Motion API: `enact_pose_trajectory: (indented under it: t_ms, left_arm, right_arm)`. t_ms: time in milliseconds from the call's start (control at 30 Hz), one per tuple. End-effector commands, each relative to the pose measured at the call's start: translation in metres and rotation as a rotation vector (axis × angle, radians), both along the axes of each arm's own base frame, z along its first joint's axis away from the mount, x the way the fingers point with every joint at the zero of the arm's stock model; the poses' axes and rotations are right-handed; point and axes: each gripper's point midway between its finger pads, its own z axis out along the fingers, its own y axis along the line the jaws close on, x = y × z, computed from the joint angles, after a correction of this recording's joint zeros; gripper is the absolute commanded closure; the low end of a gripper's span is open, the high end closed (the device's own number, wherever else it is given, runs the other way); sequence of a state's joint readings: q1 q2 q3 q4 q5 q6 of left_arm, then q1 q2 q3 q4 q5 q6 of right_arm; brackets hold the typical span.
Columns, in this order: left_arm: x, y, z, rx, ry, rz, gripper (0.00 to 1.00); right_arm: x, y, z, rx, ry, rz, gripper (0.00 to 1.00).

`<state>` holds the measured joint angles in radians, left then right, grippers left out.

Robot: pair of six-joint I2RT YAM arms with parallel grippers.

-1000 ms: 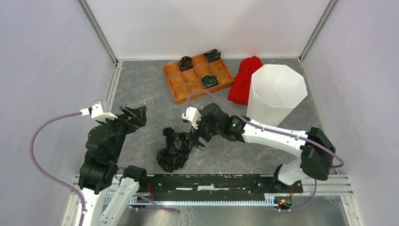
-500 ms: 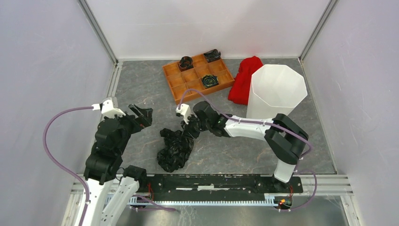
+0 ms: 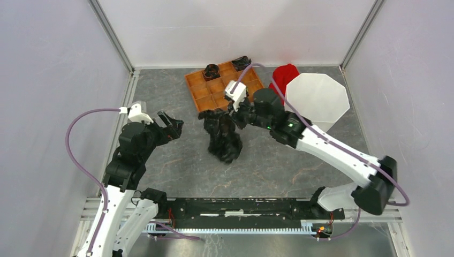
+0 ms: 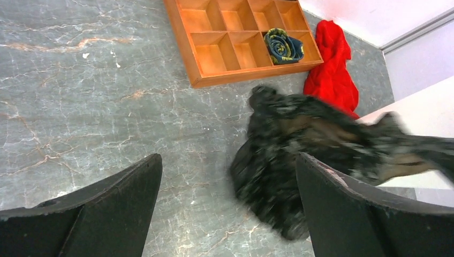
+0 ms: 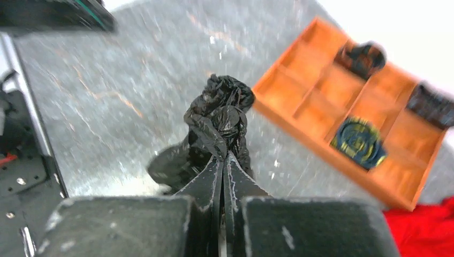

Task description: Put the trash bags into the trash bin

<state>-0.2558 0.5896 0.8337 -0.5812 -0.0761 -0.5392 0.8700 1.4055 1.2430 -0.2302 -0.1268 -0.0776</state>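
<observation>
- Raised and carried far-right, the trash bag (image 3: 224, 136) hangs left of the trash bin (image 3: 316, 101).
- Right tool (image 5: 224, 160) grips its top; left tool (image 4: 227, 214) gapes, empty.
- Lift higher so its tail clears the rim before release.

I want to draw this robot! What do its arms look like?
The left arm and right arm have white links and black joints. A purple cable loops to each white wrist camera. Each end effector has two flat black fingers.

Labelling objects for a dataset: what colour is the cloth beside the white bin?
Red. The cloth shows best in the left wrist view.
</observation>
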Motion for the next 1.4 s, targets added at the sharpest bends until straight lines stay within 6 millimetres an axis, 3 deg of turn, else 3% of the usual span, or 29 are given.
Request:
enact_pose_trajectory:
  t_ms: [0, 100, 233, 400, 600, 800, 967, 1033, 1133, 1233, 1300, 1367]
  left_arm:
    - [0.007, -0.010, 0.021, -0.059, -0.066, -0.027, 0.00]
    - [0.007, -0.010, 0.019, -0.058, -0.061, -0.027, 0.00]
    - [0.005, -0.010, 0.005, -0.050, -0.025, -0.028, 0.00]
    - [0.004, -0.015, -0.025, -0.051, 0.077, -0.045, 0.00]
    - [0.012, -0.039, -0.066, -0.102, 0.224, -0.125, 0.00]
    - [0.012, -0.073, -0.109, -0.214, 0.353, -0.260, 0.00]
    - [0.012, -0.094, -0.128, -0.251, 0.421, -0.367, 0.04]
    - [0.016, -0.100, -0.130, -0.206, 0.422, -0.384, 0.08]
    - [0.023, -0.113, -0.127, 0.001, 0.386, -0.360, 0.08]
    - [0.033, -0.118, -0.134, 0.127, 0.396, -0.323, 0.08]
    - [0.039, -0.122, -0.141, 0.166, 0.403, -0.311, 0.11]
    - [0.044, -0.128, -0.146, 0.193, 0.401, -0.312, 0.15]
  right_arm:
    - [-0.025, 0.005, 0.044, 0.071, -0.090, 0.113, 0.99]
    - [-0.060, 0.032, 0.020, 0.094, -0.034, 0.273, 1.00]
    - [-0.107, 0.056, -0.045, 0.079, 0.136, 0.426, 1.00]
    - [-0.111, 0.037, -0.130, -0.035, 0.235, 0.336, 1.00]
    - [-0.119, 0.006, -0.168, -0.090, 0.245, 0.281, 1.00]
    - [-0.114, -0.018, -0.184, -0.160, 0.227, 0.198, 0.95]
    - [-0.114, -0.042, -0.190, -0.226, 0.242, 0.127, 0.78]
    - [-0.113, -0.049, -0.182, -0.233, 0.267, 0.075, 0.68]
    - [-0.106, -0.057, -0.156, -0.219, 0.262, -0.005, 0.45]
    - [-0.083, -0.080, -0.132, -0.221, 0.206, -0.206, 0.22]
    - [-0.067, -0.099, -0.120, -0.212, 0.182, -0.376, 0.15]
    - [-0.056, -0.111, -0.112, -0.169, 0.169, -0.509, 0.14]
